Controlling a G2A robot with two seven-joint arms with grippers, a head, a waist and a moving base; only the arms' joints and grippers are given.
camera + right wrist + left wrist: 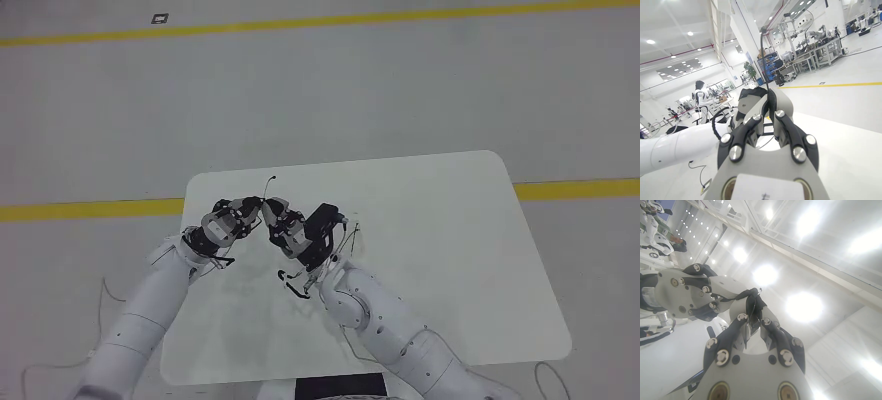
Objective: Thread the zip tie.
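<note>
Above the white rounded tabletop [450,200] the right hand [769,98] clamps the thin black plastic zip tie [763,60], tail standing upward — the left hand [753,306], tip to tip with it, pinches the same strap — likely steadying it for threading.
</note>
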